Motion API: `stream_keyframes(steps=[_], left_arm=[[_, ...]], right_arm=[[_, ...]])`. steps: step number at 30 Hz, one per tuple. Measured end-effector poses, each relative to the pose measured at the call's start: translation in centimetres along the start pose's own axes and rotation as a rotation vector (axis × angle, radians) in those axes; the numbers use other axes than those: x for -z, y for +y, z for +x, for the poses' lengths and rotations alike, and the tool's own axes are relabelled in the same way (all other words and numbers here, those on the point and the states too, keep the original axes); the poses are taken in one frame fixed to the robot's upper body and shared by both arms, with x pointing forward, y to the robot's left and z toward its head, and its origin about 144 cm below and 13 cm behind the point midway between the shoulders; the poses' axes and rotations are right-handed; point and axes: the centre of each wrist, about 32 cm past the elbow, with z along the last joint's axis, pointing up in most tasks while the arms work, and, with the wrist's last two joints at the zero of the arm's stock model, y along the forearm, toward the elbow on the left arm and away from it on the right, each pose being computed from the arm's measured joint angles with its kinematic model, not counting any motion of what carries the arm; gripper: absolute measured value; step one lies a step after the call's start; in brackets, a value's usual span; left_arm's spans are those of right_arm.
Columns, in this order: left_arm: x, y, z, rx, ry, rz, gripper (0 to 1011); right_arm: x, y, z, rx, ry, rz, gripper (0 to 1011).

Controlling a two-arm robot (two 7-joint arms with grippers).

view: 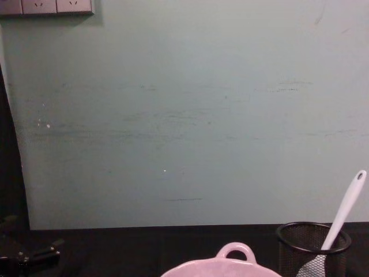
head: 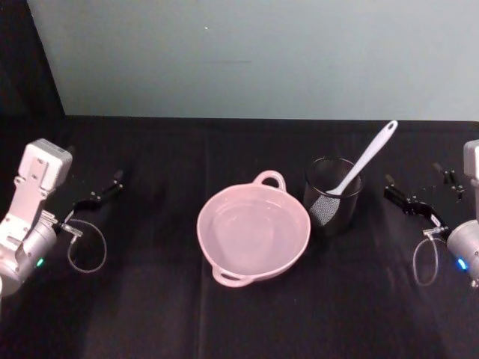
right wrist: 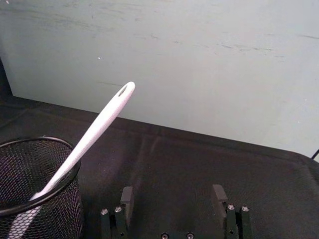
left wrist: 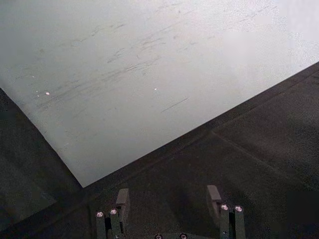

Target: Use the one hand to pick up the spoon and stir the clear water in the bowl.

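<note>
Spoon [head: 364, 163]: long, slim, white plastic, probably light, stiff and slick; propped paddle-down in black mesh cup [head: 333, 196], right of centre, handle leaning to upper right, best gripped mid-handle above cup rim. Pink bowl [head: 253, 232] of water at centre of desk [head: 150, 314]. Right end effector [right wrist: 173, 199] at right edge, fingers apart, empty; left end effector [left wrist: 168, 199] at left edge, likewise apart.

Black wire-mesh cylindrical cup [head: 333, 196] is standing upright on the desk covered in black cloth [head: 150, 314], toward the right side. Pale teal flat wall panel [head: 254, 52] is rising behind the desk's far edge. White wall outlet plate [view: 46, 6] is sitting at the upper left in the chest view.
</note>
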Motion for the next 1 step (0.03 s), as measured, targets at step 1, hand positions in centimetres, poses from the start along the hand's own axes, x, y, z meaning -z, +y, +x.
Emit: stream_keyframes(steps=[1], left_arm=[[0.00, 0.00, 0.00, 0.000, 0.000, 0.000, 1011]], right_arm=[[0.01, 0.00, 0.00, 0.000, 0.000, 0.000, 1003]])
